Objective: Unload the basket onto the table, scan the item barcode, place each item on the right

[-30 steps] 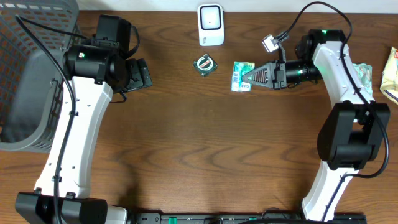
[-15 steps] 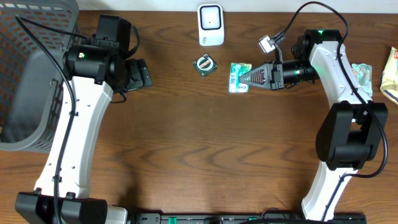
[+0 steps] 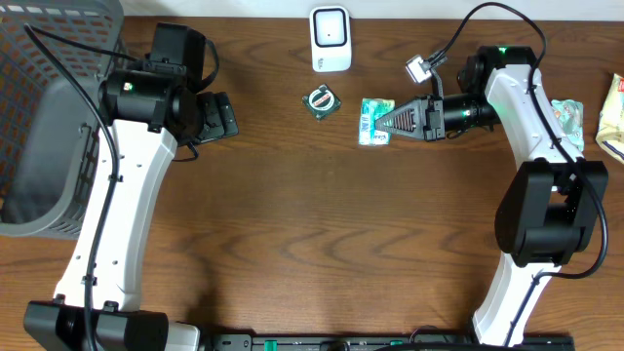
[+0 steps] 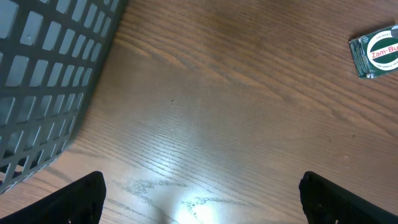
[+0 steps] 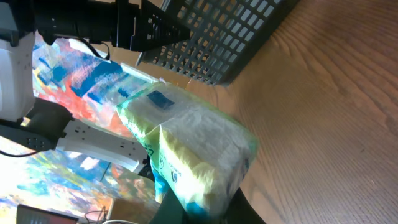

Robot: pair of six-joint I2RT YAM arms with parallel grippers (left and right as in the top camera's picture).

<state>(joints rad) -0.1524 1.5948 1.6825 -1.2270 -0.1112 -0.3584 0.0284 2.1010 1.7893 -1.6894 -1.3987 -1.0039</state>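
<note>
My right gripper (image 3: 387, 121) is shut on a green and white soft packet (image 3: 373, 119), held level above the table just below and right of the white barcode scanner (image 3: 331, 39). In the right wrist view the packet (image 5: 189, 146) fills the jaws, bulging out past them. A small green round-labelled item (image 3: 321, 100) lies on the table left of the packet, also seen in the left wrist view as a green box (image 4: 376, 52). My left gripper (image 3: 216, 115) hangs open over bare wood (image 4: 199, 199), holding nothing.
A grey mesh basket (image 3: 44, 107) fills the far left. More packaged goods (image 3: 614, 117) lie at the right edge, and another green packet (image 3: 569, 115) sits behind the right arm.
The right gripper carried the packet slightly left early on, then held still. The left arm has not moved.
</note>
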